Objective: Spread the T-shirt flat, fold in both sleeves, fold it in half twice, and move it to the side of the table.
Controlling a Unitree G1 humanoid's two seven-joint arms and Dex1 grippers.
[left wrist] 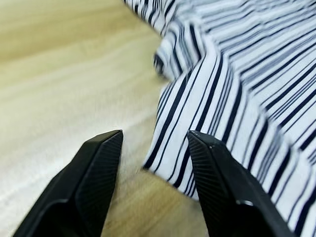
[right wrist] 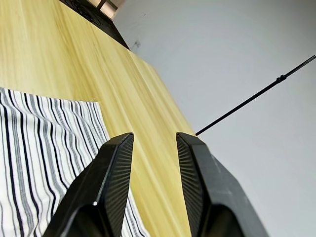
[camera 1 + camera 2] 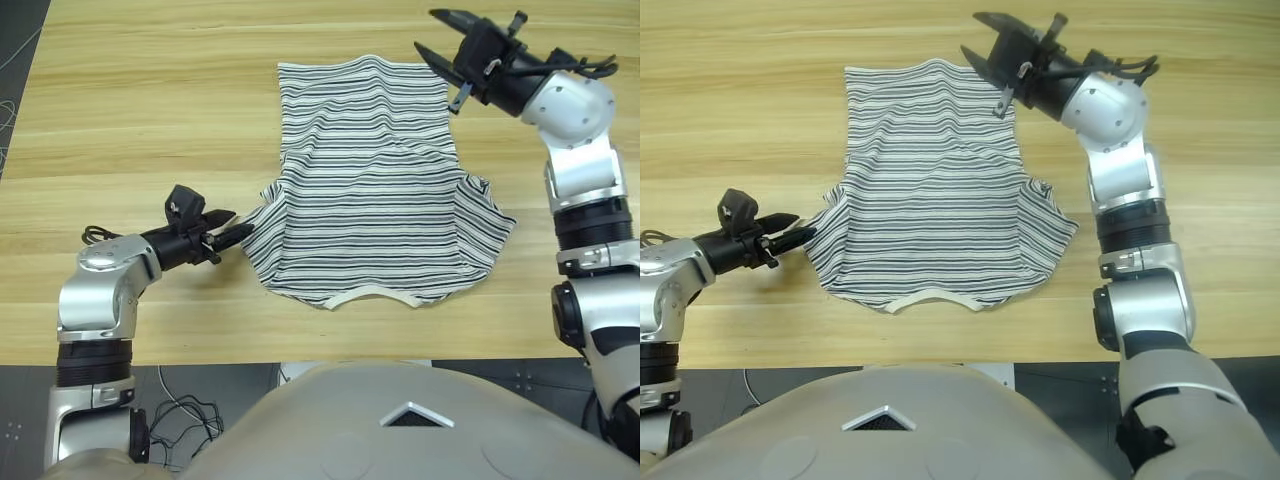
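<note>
A black-and-white striped T-shirt (image 3: 370, 180) lies face down or up, I cannot tell which, on the wooden table (image 3: 150, 100). Its white collar band faces the near edge and its hem lies far. Both sleeves are bunched at the sides. My left gripper (image 3: 240, 225) is low over the table at the left sleeve (image 1: 197, 103), open, with the sleeve's edge between its fingers (image 1: 98, 168). My right gripper (image 3: 428, 30) hangs open in the air above the hem's far right corner (image 2: 39, 138), holding nothing.
Bare wood surrounds the shirt on the left and far side. The table's near edge (image 3: 200, 360) runs just in front of the collar. Cables (image 3: 180, 410) lie on the dark floor below, at the near left.
</note>
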